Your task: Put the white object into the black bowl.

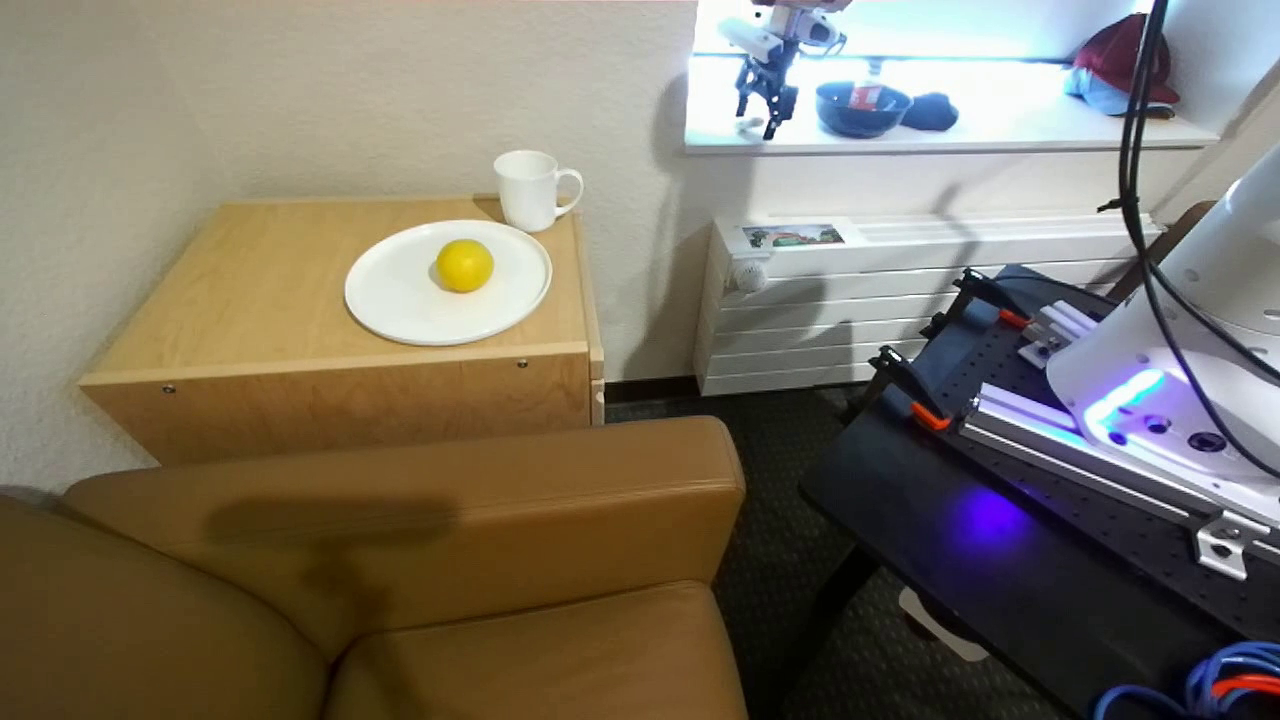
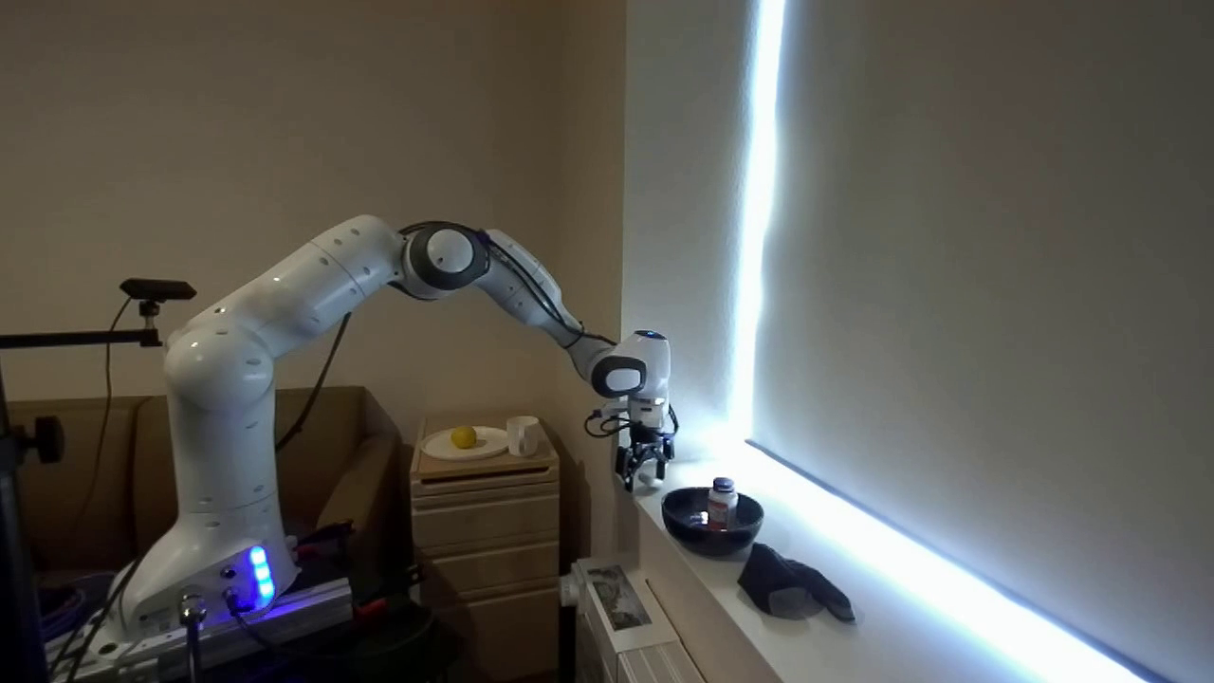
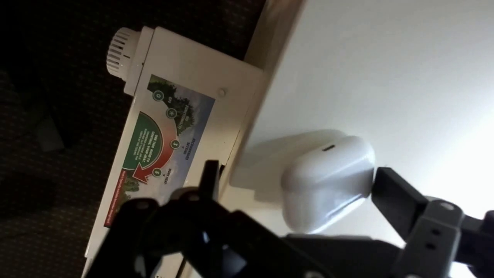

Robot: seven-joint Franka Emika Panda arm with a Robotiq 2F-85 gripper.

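Note:
The white object (image 3: pixel 328 185) is a small rounded glossy case on the white window sill, near its front edge. It shows small in both exterior views (image 1: pixel 750 124) (image 2: pixel 649 480). My gripper (image 3: pixel 304 190) is open and points down, with the case between its fingers. In the wrist view the right finger is at the case's side, touching or nearly so; the left finger is well apart from it. The gripper also shows in both exterior views (image 1: pixel 757 117) (image 2: pixel 645 476). The black bowl (image 2: pixel 709 541) stands on the sill beside the gripper (image 1: pixel 848 122). A white bottle (image 2: pixel 722 507) stands in it.
A dark cloth-like thing (image 2: pixel 792 581) lies beside the bowl. A red cap (image 1: pixel 1120 62) sits farther along the sill (image 1: pixel 1050 135). A radiator (image 1: pixel 790 290) is below the sill. A cabinet (image 1: pixel 290 260) holds a white plate (image 1: pixel 390 300), yellow ball (image 1: pixel 464 265) and mug (image 1: pixel 525 190).

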